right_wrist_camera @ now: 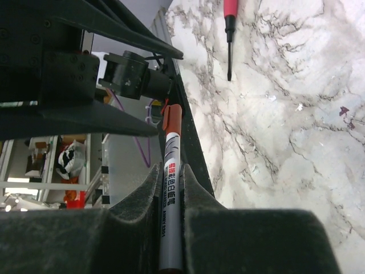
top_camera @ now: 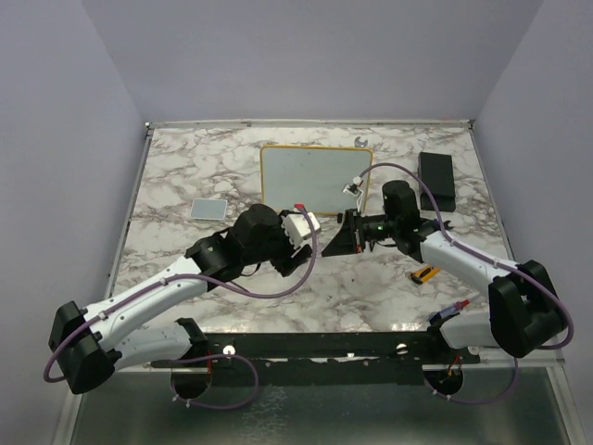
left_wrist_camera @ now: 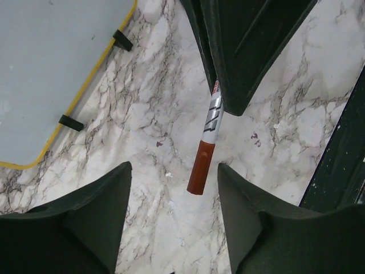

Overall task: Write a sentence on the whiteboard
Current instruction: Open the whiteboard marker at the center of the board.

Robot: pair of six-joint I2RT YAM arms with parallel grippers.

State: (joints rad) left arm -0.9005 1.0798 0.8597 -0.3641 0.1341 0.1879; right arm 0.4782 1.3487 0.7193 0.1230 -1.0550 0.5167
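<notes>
— So, where does the whiteboard point(top_camera: 306, 178) sit?

— Flat on the marble worktop point(top_camera: 185, 167), against the far edge, about midway along it. It has a yellow-orange frame with small black feet sticking out of one side, and the face looks plain pale grey-white.

— And the right tool point(right_wrist_camera: 170, 188)?

— Clamped tight on a marker point(left_wrist_camera: 209, 123), gripping the white printed barrel. The brown-red cap point(left_wrist_camera: 201, 165) is on and points away from it, toward the other arm.

— What about the left tool point(left_wrist_camera: 174, 171)?

— Spread wide. In its wrist view the cap shows in the gap between the two fingers point(left_wrist_camera: 85, 217), touching neither.

— Where does that meeting happen?

— Around the middle of the worktop, just on the near side of the whiteboard. The two tools face each other there.

— Anything else lying about?

— A grey square pad point(top_camera: 209, 209) toward the left edge, left of the whiteboard and apart from it. A black box point(top_camera: 436, 176) lies by the far right corner. A red-handled screwdriver point(right_wrist_camera: 229, 31) lies flat on the marble in the right wrist view; which edge it is nearest I cannot tell.
</notes>
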